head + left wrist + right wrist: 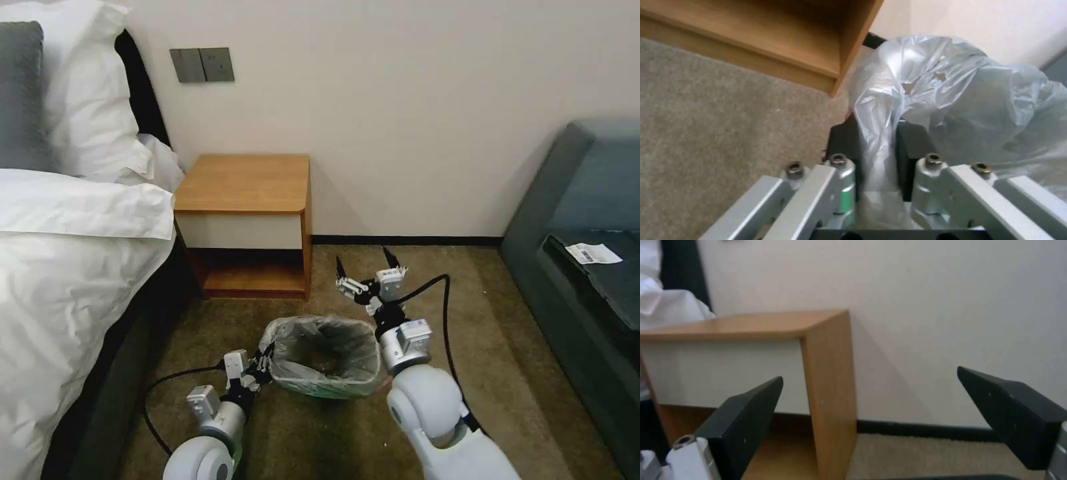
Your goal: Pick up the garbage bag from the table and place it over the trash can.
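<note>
The grey translucent garbage bag lines the small trash can on the carpet in front of the table; its mouth hangs open over the rim. My left gripper is shut on the bag's near-left edge; the left wrist view shows the plastic pinched between the black pads. My right gripper hovers open above the can's far right side, holding nothing, its black fingertips spread wide toward the table and wall.
A bed with white bedding lies at the left. A dark green sofa stands at the right. Black cables trail over the carpet beside both arms. Open carpet lies between can and sofa.
</note>
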Controlling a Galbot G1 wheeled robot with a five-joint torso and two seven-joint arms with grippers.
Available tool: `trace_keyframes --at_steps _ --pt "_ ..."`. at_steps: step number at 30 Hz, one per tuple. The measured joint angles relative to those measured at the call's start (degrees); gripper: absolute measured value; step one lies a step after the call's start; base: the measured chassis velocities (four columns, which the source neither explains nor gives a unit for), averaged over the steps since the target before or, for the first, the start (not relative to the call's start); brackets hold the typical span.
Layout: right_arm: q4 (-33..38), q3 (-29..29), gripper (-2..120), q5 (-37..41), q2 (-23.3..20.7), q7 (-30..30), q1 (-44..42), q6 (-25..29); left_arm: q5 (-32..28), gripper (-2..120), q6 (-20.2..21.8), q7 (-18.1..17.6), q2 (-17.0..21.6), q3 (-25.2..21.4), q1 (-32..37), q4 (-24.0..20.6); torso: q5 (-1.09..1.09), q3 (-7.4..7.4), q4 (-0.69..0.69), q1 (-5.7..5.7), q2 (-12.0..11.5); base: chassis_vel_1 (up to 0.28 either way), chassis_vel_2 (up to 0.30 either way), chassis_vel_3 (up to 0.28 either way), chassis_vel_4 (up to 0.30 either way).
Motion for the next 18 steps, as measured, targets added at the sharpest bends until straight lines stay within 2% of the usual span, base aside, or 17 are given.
trace_keyframes --at_steps 1,3,4,6,7,11,13,16,18 --pt "0.00 0.00 100 0.00 0.00 0.00 0.00 0.00 0.00 19 0.00 0.00 0.00 0.00 0.00 0.00 0.00 0.00 0.00 0.00 0.00 0.000 0.000 0.000 0.000" --pt "-1.11 0.05 100 -0.31 0.60 0.04 -0.02 0.34 0.43 29 -0.92 0.57 0.01 -0.01 -0.05 0.07 0.02 0.00 0.00 0.00 0.00 0.000 0.000 0.000 0.000" --pt "-1.11 0.05 100 -0.31 0.60 0.04 -0.02 0.34 0.43 29 -0.92 0.57 0.01 -0.01 -0.05 0.07 0.02 0.00 0.00 0.00 0.00 0.000 0.000 0.000 0.000" --pt "-1.46 -0.14 100 -0.68 0.73 -0.08 0.01 0.41 1.21 40 -2.11 0.92 0.03 -0.09 -0.18 0.28 0.02 0.00 0.00 0.00 0.00 0.000 0.000 0.000 0.000" --pt "-1.46 -0.14 100 -0.68 0.73 -0.08 0.01 0.41 1.21 40 -2.11 0.92 0.03 -0.09 -0.18 0.28 0.02 0.00 0.00 0.00 0.00 0.000 0.000 0.000 0.000" --pt "-1.75 -0.28 100 -0.85 0.94 -0.28 0.07 0.45 1.57 59 -2.92 1.02 0.04 -0.15 -0.20 0.28 0.02 0.00 0.00 0.00 0.00 0.000 0.000 0.000 0.000" --pt "-1.77 -0.32 100 -0.93 0.97 -0.34 0.02 0.47 1.68 63 -3.09 1.02 0.03 -0.16 -0.18 0.25 0.02 0.00 0.00 0.00 0.00 0.000 0.000 0.000 0.000" --pt "-1.93 -0.50 100 -1.22 1.24 -0.61 -0.08 0.66 1.95 77 -3.36 1.02 -0.03 -0.25 0.02 -0.10 0.02 0.00 0.00 0.00 0.00 0.000 0.000 0.000 0.000" --pt "-1.95 -0.50 100 -1.23 1.27 -0.62 -0.08 0.68 1.98 79 -3.38 1.02 -0.03 -0.25 0.05 -0.13 0.02 0.00 0.00 0.00 0.00 0.000 0.000 0.000 0.000"
